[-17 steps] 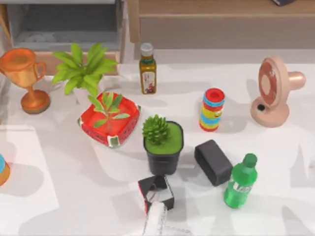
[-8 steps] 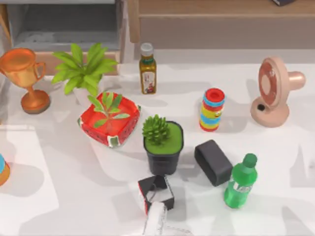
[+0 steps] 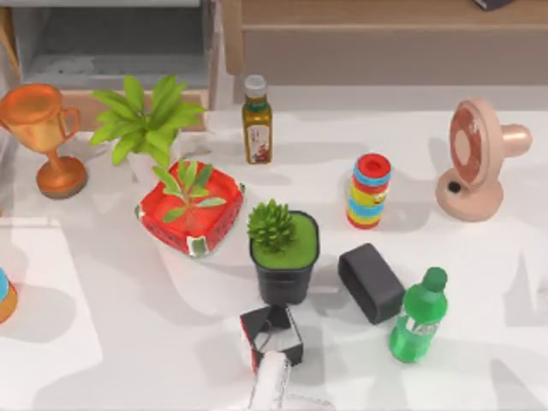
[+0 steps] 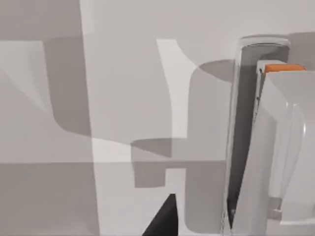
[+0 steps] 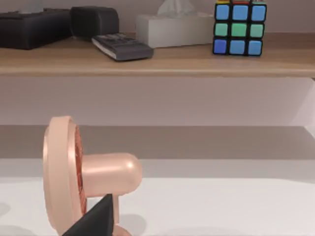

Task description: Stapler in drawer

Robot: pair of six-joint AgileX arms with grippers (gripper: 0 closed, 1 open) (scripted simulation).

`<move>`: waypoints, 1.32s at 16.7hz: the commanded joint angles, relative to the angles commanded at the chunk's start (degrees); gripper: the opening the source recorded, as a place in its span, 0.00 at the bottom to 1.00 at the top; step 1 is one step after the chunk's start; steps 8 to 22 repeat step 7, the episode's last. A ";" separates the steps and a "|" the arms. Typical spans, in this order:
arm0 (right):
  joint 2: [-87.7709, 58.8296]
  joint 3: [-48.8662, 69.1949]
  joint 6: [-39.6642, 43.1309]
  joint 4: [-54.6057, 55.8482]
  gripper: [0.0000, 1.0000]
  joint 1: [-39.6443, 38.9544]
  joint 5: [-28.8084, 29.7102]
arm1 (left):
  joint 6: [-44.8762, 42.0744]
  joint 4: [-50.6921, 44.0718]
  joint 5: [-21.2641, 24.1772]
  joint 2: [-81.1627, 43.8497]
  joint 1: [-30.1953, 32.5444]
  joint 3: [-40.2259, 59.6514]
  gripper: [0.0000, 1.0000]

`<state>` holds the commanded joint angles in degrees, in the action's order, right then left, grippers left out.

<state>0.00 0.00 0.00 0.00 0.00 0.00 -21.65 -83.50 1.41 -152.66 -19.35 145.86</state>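
Right, calling it as it stands:
Left gripper: hovering low over the white table, its dark tip poking into the left wrist view; I cannot tell whether it is released or clenched.
Stapler: lying on the table near that tip and apart from it, white body with a dark slit running along its side and a small orange piece at one end.
Drawer: sitting at the top view's upper left, showing its grey walls and floor, with the tan front panel facing the table.
Right gripper: pointing at the pink fan and the wooden shelf behind it; I cannot tell its grip either.
Shelf: carrying a colour cube, a tissue box and a dark remote.
Table middle: a potted succulent standing beside a black box, with a green bottle just right of that box.
Near edge: a white ribbed cylinder touching a black-and-red box.
Writing: the oil bottle and the green bottle are both wearing labels, but nothing on them is reading as words.
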 joint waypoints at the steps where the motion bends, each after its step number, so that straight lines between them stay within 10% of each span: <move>1: 0.00 0.00 0.00 0.00 1.00 0.00 0.00 | 0.00 0.00 0.00 0.00 0.00 0.00 0.98; 22: 0.00 0.00 0.00 0.00 1.00 0.00 0.00 | 0.00 0.00 0.00 0.00 0.00 0.00 1.00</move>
